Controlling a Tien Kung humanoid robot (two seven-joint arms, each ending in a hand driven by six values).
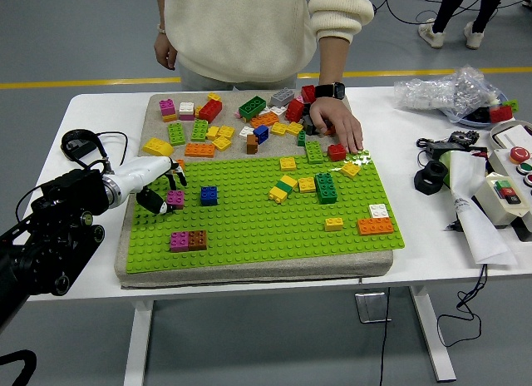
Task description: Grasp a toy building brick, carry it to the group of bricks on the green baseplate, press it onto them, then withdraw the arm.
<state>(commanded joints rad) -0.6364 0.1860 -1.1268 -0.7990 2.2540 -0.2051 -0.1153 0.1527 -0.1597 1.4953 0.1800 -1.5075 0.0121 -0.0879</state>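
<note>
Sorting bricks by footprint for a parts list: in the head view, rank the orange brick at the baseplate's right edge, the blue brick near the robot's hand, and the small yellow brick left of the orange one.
1. Orange brick, largest.
2. Blue brick.
3. Small yellow brick, smallest.
</note>
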